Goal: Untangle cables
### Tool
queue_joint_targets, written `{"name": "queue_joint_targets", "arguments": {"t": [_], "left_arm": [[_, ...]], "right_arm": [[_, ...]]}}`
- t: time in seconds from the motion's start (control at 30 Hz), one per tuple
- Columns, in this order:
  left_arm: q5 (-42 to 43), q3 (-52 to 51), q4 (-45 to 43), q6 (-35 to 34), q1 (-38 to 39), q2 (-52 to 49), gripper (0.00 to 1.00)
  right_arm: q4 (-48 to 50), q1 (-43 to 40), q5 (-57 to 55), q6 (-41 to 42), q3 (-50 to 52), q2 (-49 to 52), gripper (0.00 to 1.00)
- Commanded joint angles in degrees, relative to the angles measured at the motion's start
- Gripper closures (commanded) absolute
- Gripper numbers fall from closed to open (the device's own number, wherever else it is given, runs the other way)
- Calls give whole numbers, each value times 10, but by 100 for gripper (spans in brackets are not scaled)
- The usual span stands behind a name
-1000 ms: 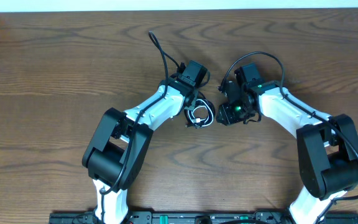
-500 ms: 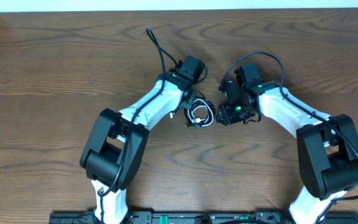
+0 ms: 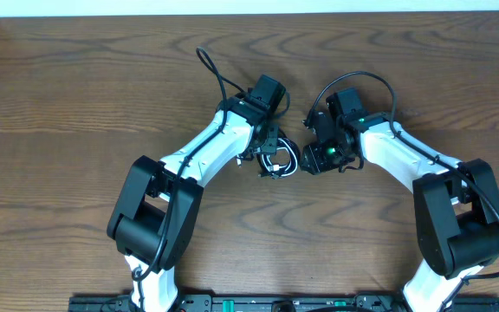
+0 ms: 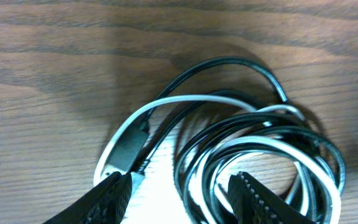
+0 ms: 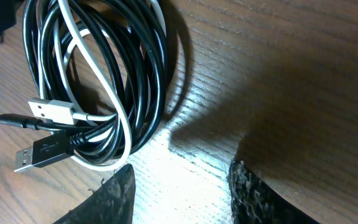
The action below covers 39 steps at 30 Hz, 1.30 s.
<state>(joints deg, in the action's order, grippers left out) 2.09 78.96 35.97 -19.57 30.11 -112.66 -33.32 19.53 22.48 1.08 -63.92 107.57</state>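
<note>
Jaws: both released; left gripper (image 4: pixel 182 182) straddles tangled black and white cables (image 4: pixel 253 134), lower frame; right gripper (image 5: pixel 180 173) hangs beside.
Why: seemingly choosing a strand.

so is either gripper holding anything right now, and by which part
Nothing is held. The left gripper is open, with some coils of the cables lying loose between its jaws; the right gripper is open beside the bundle.

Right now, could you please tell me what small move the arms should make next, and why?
Probably close the left end effector on the cables: in its wrist view it stands open with several black and white loops between its tips. The right end effector is open beside the bundle, gripping nothing, and the plug ends lie loose at the bundle's front left.
</note>
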Motion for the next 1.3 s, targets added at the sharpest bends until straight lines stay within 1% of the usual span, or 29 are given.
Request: {"name": "queue_joint_targets", "arguments": {"t": [0.0, 0.13, 0.47, 0.57, 0.73, 0.93, 0.97, 1.17, 1.2, 1.27], "left_arm": [[18, -16, -9, -22, -1, 10, 44], [18, -26, -16, -22, -2, 9, 54], [18, -27, -19, -22, -2, 8, 54], [12, -27, -32, -22, -2, 6, 54], [-26, -27, -59, -22, -2, 4, 54], [-28, -27, -81, -22, -2, 3, 54], [-28, -27, -81, -22, -2, 3, 54], [-28, -27, -88, -21, -2, -6, 54], [-28, -27, -89, -21, -2, -9, 54], [-27, -27, -89, -22, -2, -12, 54]], "right_arm": [[1, 4, 1, 6, -5, -14, 56], [2, 6, 1, 6, -5, -14, 55], [3, 7, 1, 6, -5, -14, 55], [4, 9, 2, 6, -5, -14, 55], [6, 15, 1, 6, -5, -14, 54], [5, 16, 1, 6, -5, -14, 55], [5, 16, 2, 6, -5, -14, 57], [4, 16, 2, 6, -5, -14, 82], [4, 16, 2, 6, -5, -14, 84], [5, 16, 1, 6, -5, -14, 85]]}}
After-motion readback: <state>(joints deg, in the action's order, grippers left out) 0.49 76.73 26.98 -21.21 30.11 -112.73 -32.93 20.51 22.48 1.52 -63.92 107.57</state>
